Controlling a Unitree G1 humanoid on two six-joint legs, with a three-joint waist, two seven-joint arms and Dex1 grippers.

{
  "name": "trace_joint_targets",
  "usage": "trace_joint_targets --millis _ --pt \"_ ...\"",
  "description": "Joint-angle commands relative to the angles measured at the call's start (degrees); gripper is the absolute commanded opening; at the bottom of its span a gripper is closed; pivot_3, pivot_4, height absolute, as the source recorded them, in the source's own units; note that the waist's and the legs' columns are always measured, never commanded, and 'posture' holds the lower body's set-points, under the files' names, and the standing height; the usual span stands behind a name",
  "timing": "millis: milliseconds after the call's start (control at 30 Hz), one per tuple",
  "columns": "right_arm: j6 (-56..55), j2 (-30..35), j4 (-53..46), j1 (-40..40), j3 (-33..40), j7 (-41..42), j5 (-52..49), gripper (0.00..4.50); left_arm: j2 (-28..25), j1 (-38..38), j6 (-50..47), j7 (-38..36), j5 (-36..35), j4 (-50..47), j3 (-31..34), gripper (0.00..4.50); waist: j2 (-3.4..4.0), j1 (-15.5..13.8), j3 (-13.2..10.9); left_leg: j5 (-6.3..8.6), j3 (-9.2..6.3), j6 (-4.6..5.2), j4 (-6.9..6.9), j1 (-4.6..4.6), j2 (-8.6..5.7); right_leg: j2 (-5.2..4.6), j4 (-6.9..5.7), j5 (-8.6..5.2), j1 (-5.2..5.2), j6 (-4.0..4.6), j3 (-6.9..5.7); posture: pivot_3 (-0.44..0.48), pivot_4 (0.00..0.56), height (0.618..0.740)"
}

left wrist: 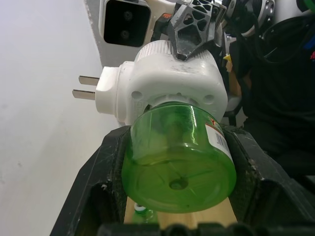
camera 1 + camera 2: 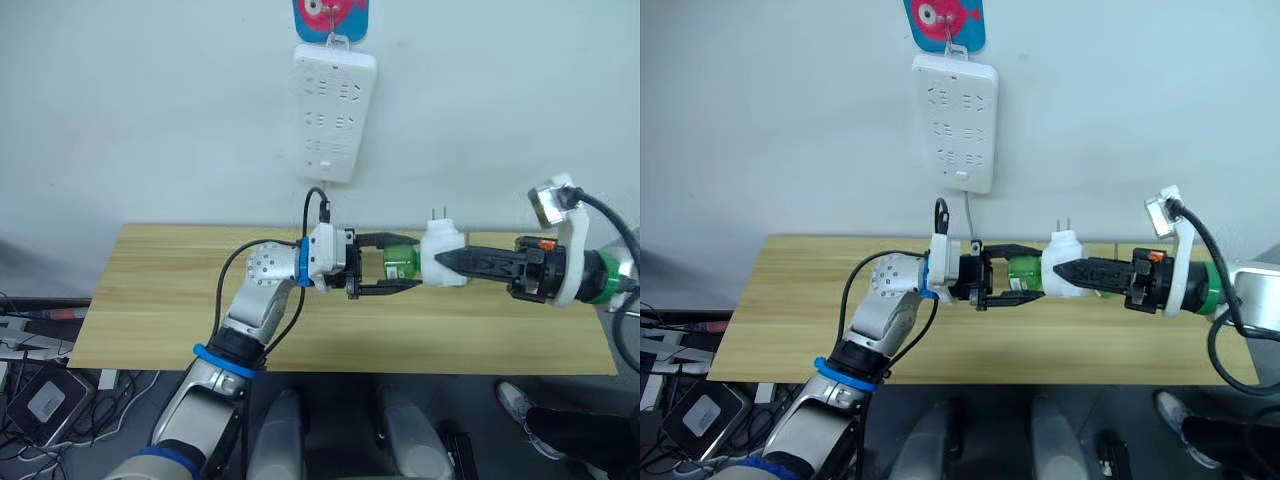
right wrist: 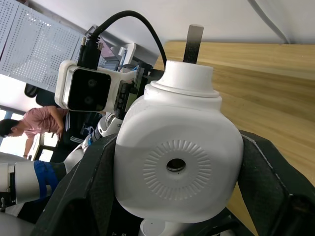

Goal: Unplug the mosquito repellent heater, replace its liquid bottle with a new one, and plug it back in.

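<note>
The mosquito repellent heater (image 2: 442, 255) is a white rounded block held in the air over the wooden table (image 2: 150, 300), its two prongs pointing up. My right gripper (image 2: 446, 264) is shut on its sides; the right wrist view looks at its round vent hole (image 3: 176, 165). The green liquid bottle (image 2: 400, 263) sticks out of the heater toward my left arm. My left gripper (image 2: 412, 263) is shut on that bottle, one black finger (image 1: 96, 177) pressed against each side, and the bottle's neck sits in the heater (image 1: 172, 83).
A long white power strip (image 2: 335, 110) hangs on the wall above the table's back edge, its sockets unoccupied. A person (image 3: 29, 130) is in the background of the right wrist view, and a person's shoe (image 2: 520, 400) is on the floor at the right.
</note>
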State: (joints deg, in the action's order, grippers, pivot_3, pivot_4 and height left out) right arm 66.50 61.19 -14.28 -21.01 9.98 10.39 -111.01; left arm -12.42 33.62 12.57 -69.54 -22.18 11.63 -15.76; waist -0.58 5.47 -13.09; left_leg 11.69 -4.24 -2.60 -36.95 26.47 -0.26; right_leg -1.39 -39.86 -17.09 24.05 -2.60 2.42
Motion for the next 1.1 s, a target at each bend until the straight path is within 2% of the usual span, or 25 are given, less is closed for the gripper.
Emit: trace_joint_targets --millis 33,100,133,167,233,333,567,633,700,733,933,1033,1100 --pt "-1.82 -0.16 -4.26 -1.71 0.16 0.07 -1.99 3.04 1.49 2.12 0.24 -1.53 -0.27 -3.73 -1.03 2.30 0.06 -0.16 2.88 0.10 0.24 0.17 0.05 -0.13 -0.07 -0.13 -0.04 -0.14 -0.12 -0.26 -0.04 -0.178 0.000 0.740" --pt "-2.29 -0.26 -4.92 -2.11 -0.62 -0.50 -1.99 3.04 1.83 2.27 0.29 -2.20 -0.17 -3.72 -1.09 2.30 0.09 -0.17 4.31 0.13 0.49 0.22 0.35 -0.74 -0.06 0.12 0.60 -0.18 -0.91 -0.25 -0.16 -0.174 0.000 0.740" --pt "-2.41 -0.13 -5.36 -2.19 -0.89 -0.69 -1.99 3.04 1.99 2.32 0.13 -2.23 -0.03 -3.74 -1.07 2.30 0.10 -0.13 4.67 0.12 0.50 0.21 0.38 -0.75 0.05 0.26 0.87 -0.20 -1.00 -0.20 -0.10 -0.174 0.000 0.740" --pt "-2.54 0.06 -5.91 -2.24 -1.09 -0.91 -1.99 3.04 2.12 2.36 0.01 -2.23 0.10 -3.79 -1.04 2.30 0.12 -0.06 4.77 0.13 0.49 0.25 0.29 -0.87 0.06 0.30 0.80 -0.16 -1.19 -0.14 -0.09 -0.173 0.000 0.740" --pt "-3.16 -0.32 -6.92 -2.12 -1.28 -1.16 -1.99 3.04 2.50 2.56 -0.09 -1.99 0.50 -3.64 -0.96 2.30 0.13 0.18 5.14 0.20 0.68 0.39 0.22 -1.71 0.02 0.30 0.90 -0.15 -2.02 -0.16 0.14 -0.175 0.000 0.740" --pt "-3.98 -0.93 -7.84 -1.90 -1.37 -1.56 -1.99 3.04 2.76 2.83 0.17 -1.40 1.41 -3.06 -0.66 2.30 0.04 0.84 6.19 0.22 0.82 0.44 0.11 -1.74 0.04 0.30 0.92 -0.26 -2.06 -0.44 0.31 -0.176 0.000 0.740" --pt "-5.59 -2.05 -8.04 -1.34 -2.34 -4.32 -1.99 3.04 2.75 2.56 -0.84 0.34 4.00 -1.85 -0.23 2.30 0.07 1.19 7.24 0.38 0.84 0.71 0.10 -1.74 0.05 0.30 0.89 -0.13 -2.06 -0.22 0.35 -0.177 0.000 0.740" --pt "-6.42 -3.12 -8.13 -0.76 -2.61 -5.65 -1.99 3.78 3.08 2.44 -0.70 0.66 4.39 -1.79 -0.19 2.30 0.07 1.20 7.25 0.39 0.84 0.73 0.10 -1.74 0.04 0.30 0.89 -0.13 -2.06 -0.22 0.36 -0.176 0.000 0.740" --pt "-6.68 -3.33 -8.52 -0.24 -2.42 -5.96 -1.99 4.34 3.45 2.42 -0.36 1.15 4.77 -1.92 -0.04 2.30 0.10 1.17 7.29 0.39 0.84 0.73 0.07 -1.73 0.03 0.27 0.89 -0.13 -2.07 -0.22 0.36 -0.176 0.000 0.740" --pt "-6.59 -3.16 -8.71 0.22 -2.02 -5.63 -1.99 4.43 3.59 2.42 0.09 1.28 4.95 -1.80 0.13 2.30 0.11 1.09 7.30 0.39 0.84 0.73 0.06 -1.73 0.02 0.25 0.89 -0.13 -2.07 -0.22 0.36 -0.176 0.000 0.740" --pt "-5.09 -1.18 -8.38 3.64 1.06 -0.73 -1.99 4.43 3.73 2.08 1.66 1.07 5.17 -0.67 0.55 2.30 0.25 1.18 7.54 0.40 0.84 0.74 0.05 -1.72 -0.01 0.24 0.88 -0.13 -2.08 -0.22 0.36 -0.183 0.000 0.740" --pt "-3.60 1.19 -8.40 7.10 4.20 3.91 -1.99 4.43 3.80 1.45 1.13 2.09 5.03 -0.87 1.10 2.30 0.27 1.20 7.63 0.40 0.83 0.74 0.04 -1.74 0.00 0.25 0.87 -0.13 -2.10 -0.22 0.35 -0.186 0.000 0.740" --pt "-3.87 2.35 -8.68 11.19 7.08 3.82 -1.99 4.43 3.81 0.83 -0.66 3.96 4.69 -1.42 1.85 2.30 0.28 1.17 7.70 0.40 0.82 0.75 0.02 -1.75 0.00 0.25 0.88 -0.13 -2.13 -0.22 0.34 -0.187 0.000 0.740"
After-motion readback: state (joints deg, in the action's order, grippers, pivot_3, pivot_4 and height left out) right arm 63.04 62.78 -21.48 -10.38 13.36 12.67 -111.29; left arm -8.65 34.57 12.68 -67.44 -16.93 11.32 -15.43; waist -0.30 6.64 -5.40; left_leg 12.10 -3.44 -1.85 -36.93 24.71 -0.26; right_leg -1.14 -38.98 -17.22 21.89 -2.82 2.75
